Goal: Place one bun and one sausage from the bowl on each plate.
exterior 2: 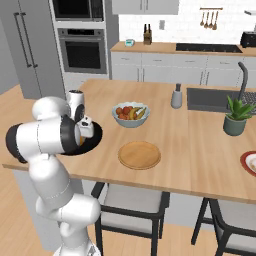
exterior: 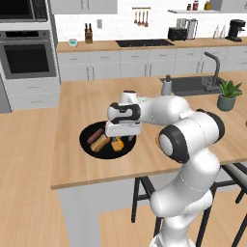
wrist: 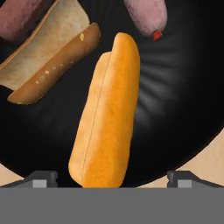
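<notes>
Kitchen island (exterior: 72, 159): my gripper (wrist: 112, 178) hangs wide open over the black bowl (wrist: 183, 109), straddling 1 orange bun (wrist: 107, 127). Next: descend, close, lift toward tan plate (exterior 2: 139, 154).

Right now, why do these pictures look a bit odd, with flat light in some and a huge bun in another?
Left base view: even, soft light, only a faint shadow under the arm, and slightly grainy. Right base view: the same flat light, with no glare on the counter. Hand view: the camera sits very close, so the orange bun looms large; the black bowl shows faint streaks of sheen, and the edges stay sharp.
</notes>
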### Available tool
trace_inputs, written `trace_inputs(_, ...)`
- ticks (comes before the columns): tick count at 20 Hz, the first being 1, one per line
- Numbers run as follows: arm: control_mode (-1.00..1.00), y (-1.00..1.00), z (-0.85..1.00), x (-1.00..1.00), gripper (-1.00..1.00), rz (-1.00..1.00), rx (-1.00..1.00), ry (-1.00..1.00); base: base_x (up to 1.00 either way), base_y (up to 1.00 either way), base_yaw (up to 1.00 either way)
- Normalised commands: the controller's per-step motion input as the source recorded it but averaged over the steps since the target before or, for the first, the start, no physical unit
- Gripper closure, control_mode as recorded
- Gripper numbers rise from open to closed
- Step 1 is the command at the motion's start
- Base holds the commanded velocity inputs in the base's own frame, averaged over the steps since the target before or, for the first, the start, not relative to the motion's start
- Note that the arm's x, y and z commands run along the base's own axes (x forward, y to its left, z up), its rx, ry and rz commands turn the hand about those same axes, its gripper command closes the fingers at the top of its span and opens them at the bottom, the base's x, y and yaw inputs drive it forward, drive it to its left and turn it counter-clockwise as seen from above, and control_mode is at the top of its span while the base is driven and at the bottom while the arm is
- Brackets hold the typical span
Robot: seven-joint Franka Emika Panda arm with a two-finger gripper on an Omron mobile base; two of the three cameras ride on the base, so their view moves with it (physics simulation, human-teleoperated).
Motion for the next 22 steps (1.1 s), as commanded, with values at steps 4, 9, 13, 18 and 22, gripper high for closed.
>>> trace_inputs(4,-1.0,0.02,-0.11,0.0,-1.0,0.0,0.0,0.0,0.0,0.0,0.0)
trace_inputs(9,-1.0,0.0,-0.23,0.0,-1.0,0.0,0.0,0.0,0.0,0.0,0.0)
trace_inputs(13,-1.0,0.0,-0.19,0.0,-1.0,0.0,0.0,0.0,0.0,0.0,0.0)
trace_inputs(18,-1.0,0.0,-0.03,0.0,1.0,0.0,0.0,0.0,0.0,0.0,0.0)
trace_inputs(22,-1.0,0.0,0.05,-0.03,1.0,0.0,0.0,-0.01,0.0,0.0,0.0)
